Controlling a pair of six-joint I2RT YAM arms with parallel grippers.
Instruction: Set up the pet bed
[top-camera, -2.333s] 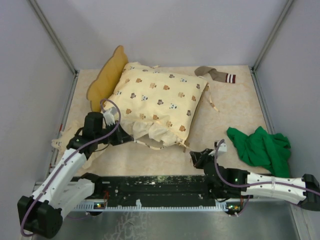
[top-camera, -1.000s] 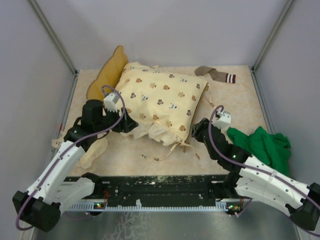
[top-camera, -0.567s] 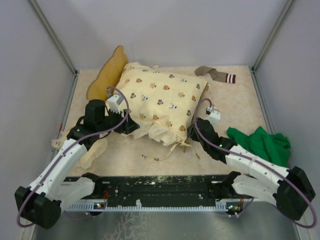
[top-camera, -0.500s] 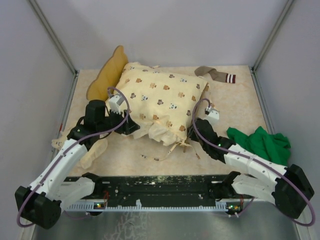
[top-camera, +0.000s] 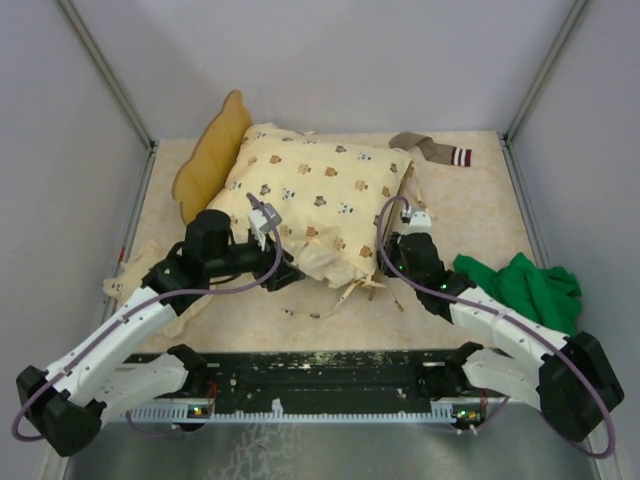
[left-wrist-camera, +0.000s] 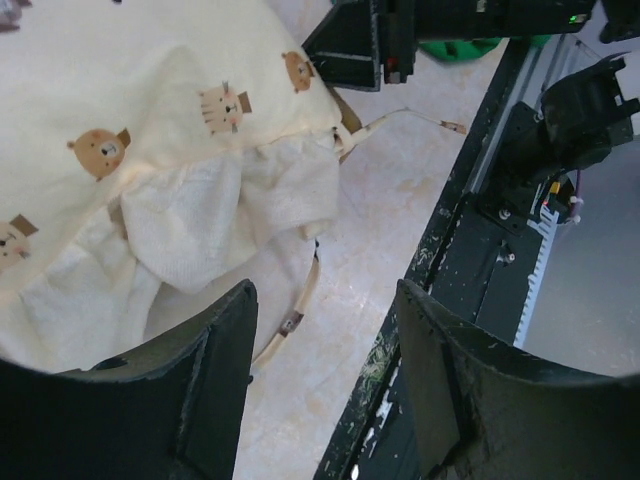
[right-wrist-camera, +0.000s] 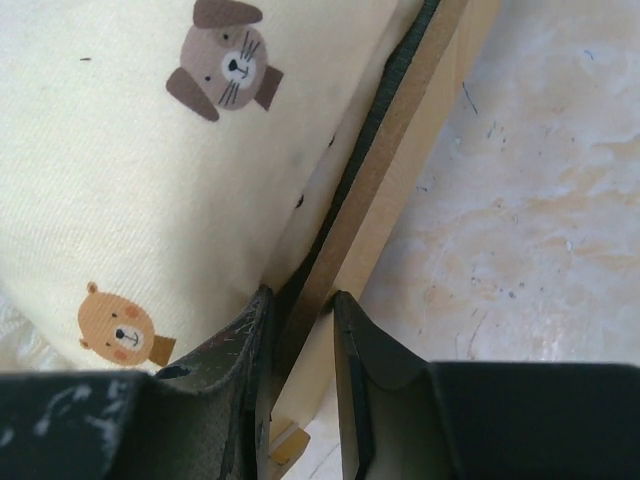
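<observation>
Two views differ: from the top mostly the quilt (top-camera: 315, 195) shows, while the right wrist view exposes the wooden side rail of the pet bed (right-wrist-camera: 395, 190) beneath it. Right gripper (right-wrist-camera: 300, 300) pinches that rail, jaws narrow; left gripper (left-wrist-camera: 325, 295) gapes wide, empty, beside the quilt's frill.

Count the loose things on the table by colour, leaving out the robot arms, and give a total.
Cream: 2, animal-print bedding counted as one bundle, pale cloth piece
Mustard: 1, cushion
Green: 1, cloth
Brown: 1, sock
Light wood: 1, pet bed
Total: 6
</observation>
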